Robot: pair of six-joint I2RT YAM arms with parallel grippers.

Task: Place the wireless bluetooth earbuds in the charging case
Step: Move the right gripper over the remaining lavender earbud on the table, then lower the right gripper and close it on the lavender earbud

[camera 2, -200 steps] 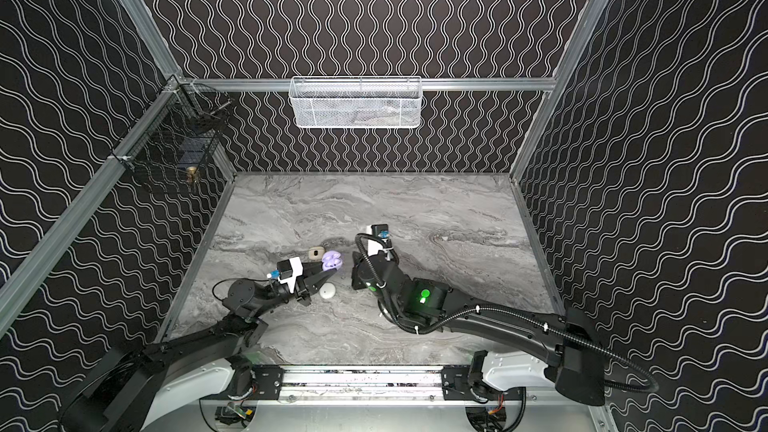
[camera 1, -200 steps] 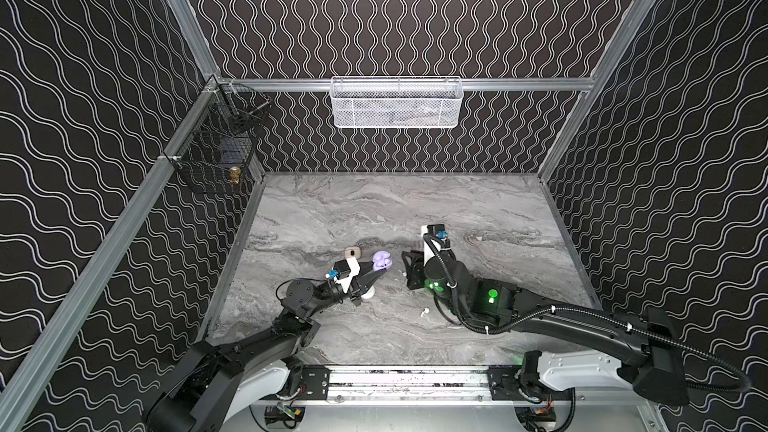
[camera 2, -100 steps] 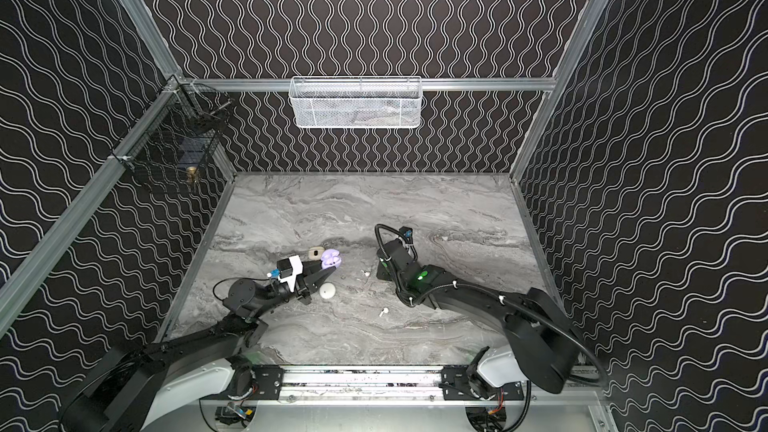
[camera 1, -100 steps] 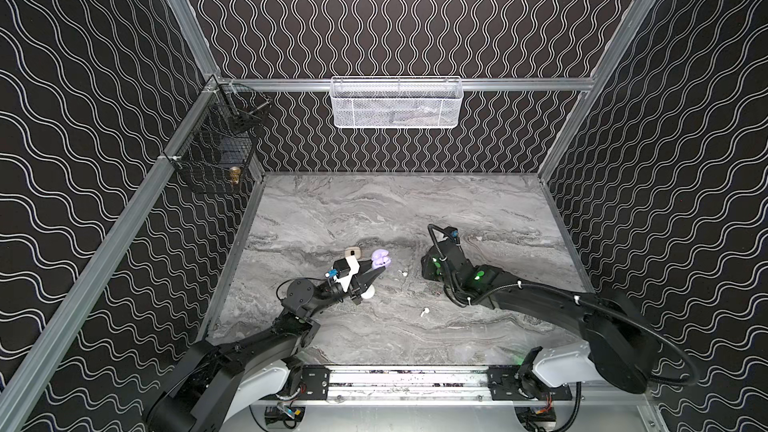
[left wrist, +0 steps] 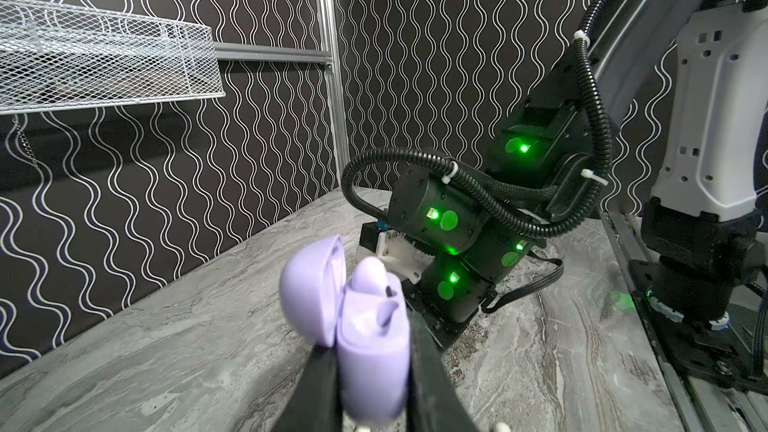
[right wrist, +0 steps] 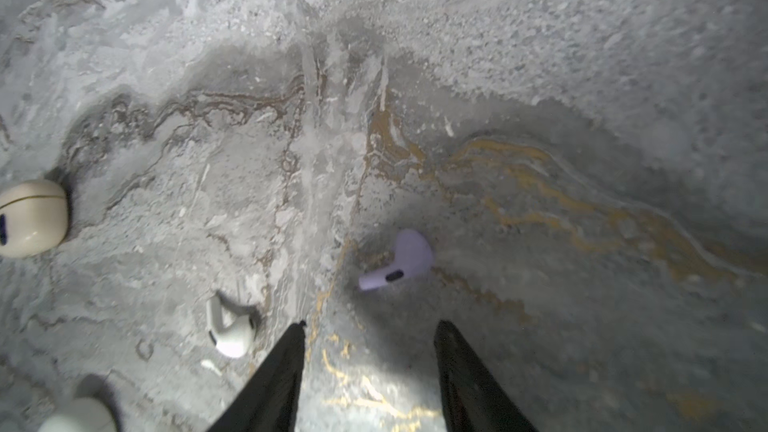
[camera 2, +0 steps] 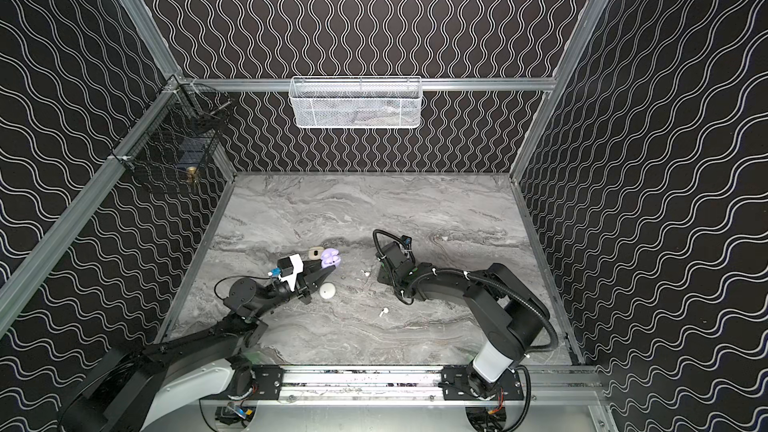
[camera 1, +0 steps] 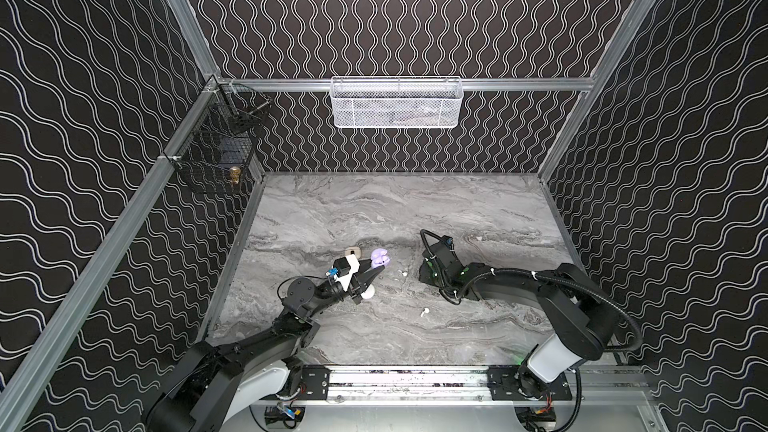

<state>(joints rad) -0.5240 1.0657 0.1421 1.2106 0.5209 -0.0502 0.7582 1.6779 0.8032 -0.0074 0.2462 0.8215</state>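
Top view: the left gripper (camera 1: pixel 376 270) is clenched on the open purple case (camera 1: pixel 380 258) over the worktop (camera 1: pixel 415 209). Left wrist view: the case's lid stands raised, and one earbud seems to be seated inside. Right wrist view: the right gripper (right wrist: pixel 372 326), jaws parted and empty, hovers just short of the purple earbud (right wrist: pixel 401 261) lying flat on the worktop. Hazard: pinching its rounded stem could flick it away, or nudge the white earbud (right wrist: pixel 230 328) nearby.

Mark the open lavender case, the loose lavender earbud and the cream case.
open lavender case (left wrist: pixel 370 347): left wrist view, front of its lower shell.
loose lavender earbud (right wrist: pixel 403 259): right wrist view, where head meets stem.
cream case (right wrist: pixel 33 222): right wrist view, shell below the lid seam.
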